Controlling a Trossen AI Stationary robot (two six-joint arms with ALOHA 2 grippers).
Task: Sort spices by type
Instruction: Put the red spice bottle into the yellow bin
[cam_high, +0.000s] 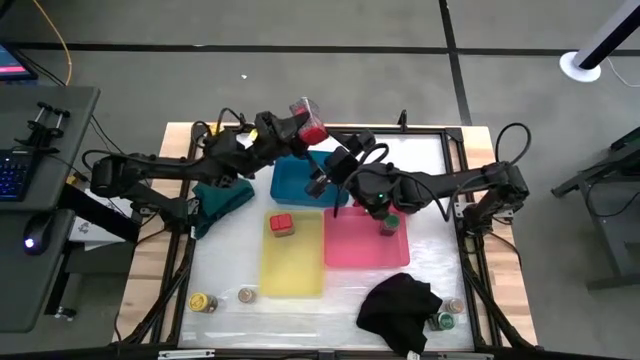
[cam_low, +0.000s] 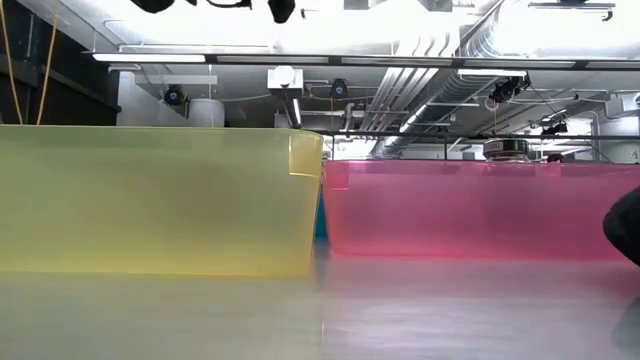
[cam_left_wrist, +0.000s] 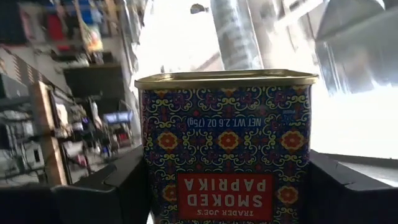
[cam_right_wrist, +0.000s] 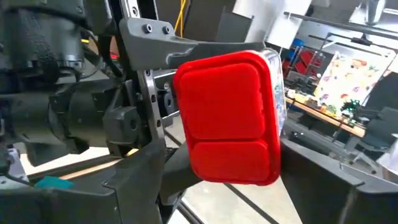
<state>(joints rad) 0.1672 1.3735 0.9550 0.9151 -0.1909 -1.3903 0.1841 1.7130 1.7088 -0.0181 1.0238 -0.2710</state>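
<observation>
- two dark arms are seen from above, meeting over the far middle of the table (cam_high: 225, 270).
- one red-lidded square spice tin (cam_high: 310, 120) is held in the air by the left gripper (cam_high: 300, 124), above the far edge of the blue tray (cam_high: 290, 182); its jaws are pinched on the tin's two sides.
- in the left wrist view the tin (cam_left_wrist: 227, 146) is seen bottom-end up, labelled smoked paprika, with a dark finger (cam_left_wrist: 118, 186) against each side.
- the right gripper (cam_high: 322, 172) is placed just beside the tin with its jaws spread wide; in the right wrist view the red lid (cam_right_wrist: 230, 118) fills the space between them, and contact cannot be told.
- three trays are counted: one blue, one yellow tray (cam_high: 293, 265), one pink tray (cam_high: 350, 245).
- one second red-lidded tin (cam_high: 281, 224) is lying in the yellow tray.
- one jar (cam_high: 388, 222) is standing in the pink tray.
- two small jars (cam_high: 203, 302) are seen near the table's front left, and two more (cam_high: 446, 320) at the front right beside a black cloth (cam_high: 400, 310).
- one teal cloth (cam_high: 222, 200) is lying left of the blue tray.
</observation>
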